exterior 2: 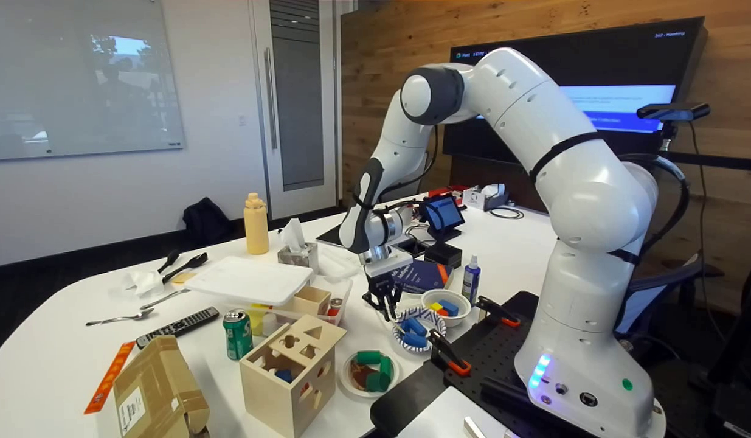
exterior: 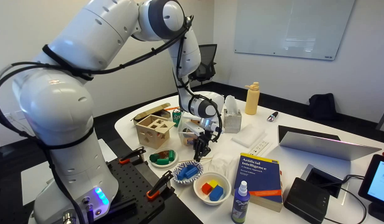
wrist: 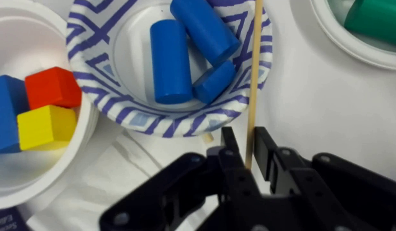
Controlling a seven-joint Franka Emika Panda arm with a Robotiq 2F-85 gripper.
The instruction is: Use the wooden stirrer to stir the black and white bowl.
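Note:
The paper bowl with the dark-blue-and-white pattern (wrist: 175, 126) holds several blue blocks. It also shows in both exterior views (exterior: 176, 169) (exterior 2: 437, 325). The wooden stirrer (wrist: 254, 70) is a thin pale stick that runs past the bowl's right rim in the wrist view. Whether it touches the rim cannot be told. My gripper (wrist: 242, 131) is partly open, with the stirrer's near end between its fingers. The stick is close to the right finger, with a gap to the left one. In both exterior views the gripper (exterior: 198, 157) (exterior 2: 386, 311) points down beside the bowl.
A white bowl (exterior: 196, 194) with coloured blocks and a plate (exterior: 162, 165) with green blocks flank the patterned bowl. Another pale stick end (wrist: 208, 138) pokes out under it. A book (exterior: 257, 174), spray bottle (exterior: 240, 203), wooden box (exterior: 151, 133) and clamps (exterior: 160, 185) stand near.

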